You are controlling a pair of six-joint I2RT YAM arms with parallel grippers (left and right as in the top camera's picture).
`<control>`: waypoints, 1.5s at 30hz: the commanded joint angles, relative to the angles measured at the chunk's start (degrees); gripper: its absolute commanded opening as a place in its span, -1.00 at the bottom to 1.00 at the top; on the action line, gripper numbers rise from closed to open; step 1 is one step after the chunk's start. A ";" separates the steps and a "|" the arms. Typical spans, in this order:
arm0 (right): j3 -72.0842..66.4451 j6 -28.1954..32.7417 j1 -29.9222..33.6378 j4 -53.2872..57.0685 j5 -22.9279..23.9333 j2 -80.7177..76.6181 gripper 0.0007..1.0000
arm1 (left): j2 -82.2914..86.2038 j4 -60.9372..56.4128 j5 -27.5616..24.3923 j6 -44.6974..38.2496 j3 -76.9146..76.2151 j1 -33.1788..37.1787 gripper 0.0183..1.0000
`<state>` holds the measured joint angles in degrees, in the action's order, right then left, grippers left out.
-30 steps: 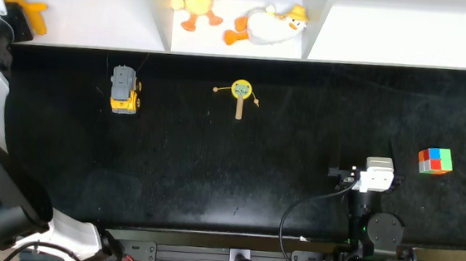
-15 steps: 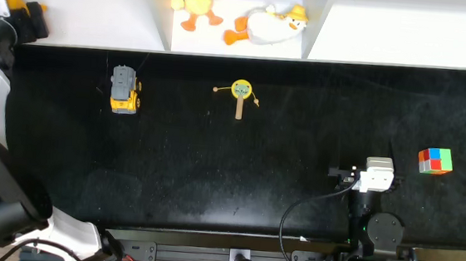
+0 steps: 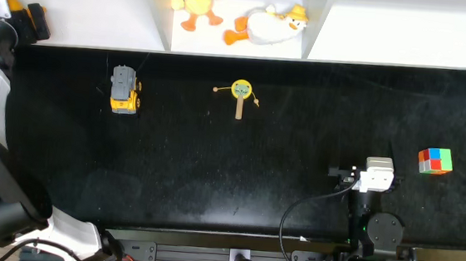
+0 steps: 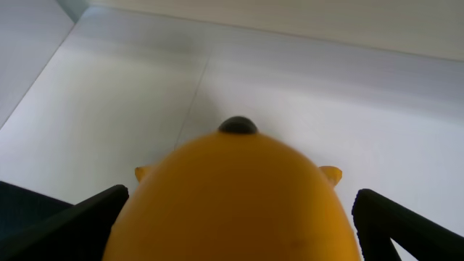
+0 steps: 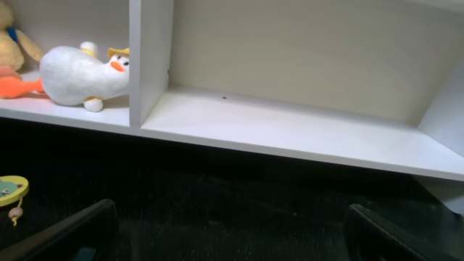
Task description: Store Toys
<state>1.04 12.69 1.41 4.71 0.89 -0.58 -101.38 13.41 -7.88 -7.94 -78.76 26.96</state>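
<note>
A round orange-yellow plush toy (image 4: pixel 232 170) sits between the fingers of my left gripper (image 4: pixel 241 199), which is open around it inside the white shelf's left compartment (image 3: pixel 84 10). From above, the left gripper (image 3: pixel 32 16) is at the far left with a bit of the yellow toy (image 3: pixel 14 3) beside it. My right gripper (image 3: pixel 377 170) hovers over the right of the black mat, open and holding nothing (image 5: pixel 232 210). A yellow and grey truck (image 3: pixel 124 88), a small yellow rattle drum (image 3: pixel 241 92) and a coloured cube (image 3: pixel 435 161) lie on the mat.
A yellow duck plush (image 3: pixel 196 1) and a white goose plush (image 3: pixel 268 25) lie in the middle compartment. The right compartment (image 5: pixel 290 123) holds nothing. Shelf dividers (image 5: pixel 151 58) stand between the compartments. The black mat (image 3: pixel 238 173) has free room in the middle.
My left gripper has opened inside the left compartment, so less of the yellow toy shows from above. The right arm has not moved.
</note>
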 commanded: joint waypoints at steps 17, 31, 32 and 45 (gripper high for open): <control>-0.76 0.17 -0.31 -0.31 0.17 0.37 0.99 | 7.19 6.40 0.90 -0.09 -0.81 0.07 1.00; -0.76 0.17 -0.31 -0.31 0.17 0.37 0.99 | 21.66 9.88 0.92 -0.09 13.33 -0.09 0.99; -0.76 0.17 -0.31 -0.28 0.17 0.37 0.99 | 24.17 9.84 0.92 -0.07 16.20 -0.28 1.00; -0.76 0.17 -0.31 -0.28 0.17 0.37 0.99 | 36.89 16.31 4.83 11.37 34.01 -20.48 1.00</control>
<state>1.04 12.71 1.41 4.71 0.89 -0.58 -63.96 29.47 -6.07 -0.25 -45.10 11.18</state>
